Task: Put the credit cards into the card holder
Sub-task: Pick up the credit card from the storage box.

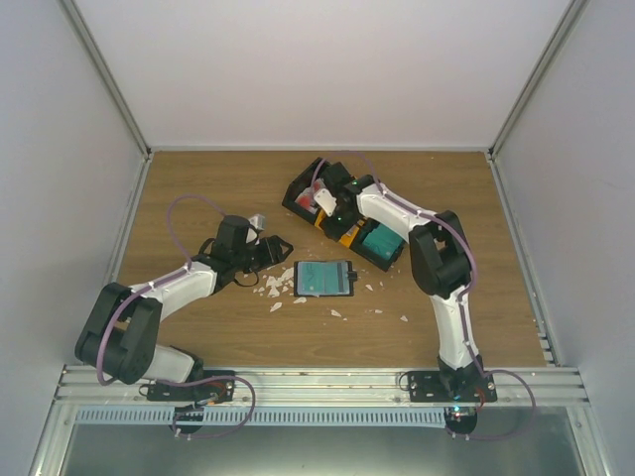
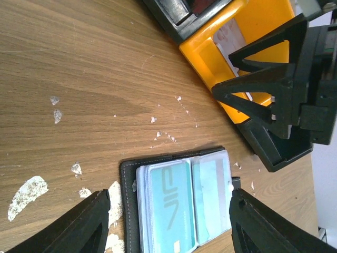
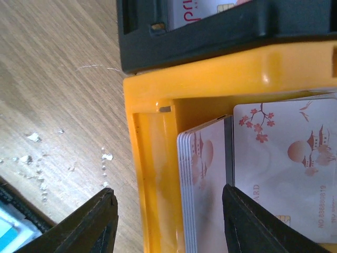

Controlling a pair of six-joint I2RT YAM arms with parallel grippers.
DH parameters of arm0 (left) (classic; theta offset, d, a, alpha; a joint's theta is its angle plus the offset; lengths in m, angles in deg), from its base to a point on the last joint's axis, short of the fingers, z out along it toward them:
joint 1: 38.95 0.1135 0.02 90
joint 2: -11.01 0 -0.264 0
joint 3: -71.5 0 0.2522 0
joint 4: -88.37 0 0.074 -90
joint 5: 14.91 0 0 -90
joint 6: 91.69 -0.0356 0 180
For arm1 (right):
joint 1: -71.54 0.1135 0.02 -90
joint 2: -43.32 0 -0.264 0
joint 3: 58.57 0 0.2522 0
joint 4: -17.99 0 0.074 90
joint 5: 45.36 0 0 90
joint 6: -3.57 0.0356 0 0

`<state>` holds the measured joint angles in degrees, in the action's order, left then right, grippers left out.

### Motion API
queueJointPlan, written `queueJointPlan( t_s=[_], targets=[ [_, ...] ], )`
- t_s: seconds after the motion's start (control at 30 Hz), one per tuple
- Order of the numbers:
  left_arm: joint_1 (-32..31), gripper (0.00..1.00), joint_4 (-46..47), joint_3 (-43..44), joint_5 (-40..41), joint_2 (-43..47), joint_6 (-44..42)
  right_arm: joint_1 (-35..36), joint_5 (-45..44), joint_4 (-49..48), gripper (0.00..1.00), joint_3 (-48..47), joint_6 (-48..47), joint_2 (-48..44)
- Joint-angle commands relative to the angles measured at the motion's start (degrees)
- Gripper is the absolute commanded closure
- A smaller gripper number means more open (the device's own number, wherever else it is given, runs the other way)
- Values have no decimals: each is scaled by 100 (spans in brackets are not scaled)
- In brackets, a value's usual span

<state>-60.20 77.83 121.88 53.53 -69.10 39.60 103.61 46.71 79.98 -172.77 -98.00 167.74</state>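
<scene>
Right wrist: credit cards under gripper

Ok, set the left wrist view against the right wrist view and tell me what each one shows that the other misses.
Only the left wrist view shows the VIP mark on the teal card in the open card holder, and the right gripper, open, over the orange bin. Only the right wrist view shows the stack of pale cards in that bin close enough to make out the blossom and sun print. Both show the orange bin, the black bin beside it, and white scraps on the wooden table.
</scene>
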Motion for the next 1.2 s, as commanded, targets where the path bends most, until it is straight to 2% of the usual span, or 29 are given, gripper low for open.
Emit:
queueJointPlan(
  t_s=[0.0,0.33,0.53,0.7,1.17],
  targets=[
    [41,37,293,-63,76,-54,-107,-41,214,57,45,98,17,-330],
    [41,37,306,-47,39,-135,-113,-45,-769,-235,42,74,210,29],
    [42,37,328,-32,23,-187,-113,26,-304,-109,43,77,75,158],
    [40,37,320,-35,22,-187,-124,41,381,-10,48,157,-104,-64],
    [34,37,308,-48,39,-215,-166,36,637,-15,59,236,-100,-362]
  ],
)
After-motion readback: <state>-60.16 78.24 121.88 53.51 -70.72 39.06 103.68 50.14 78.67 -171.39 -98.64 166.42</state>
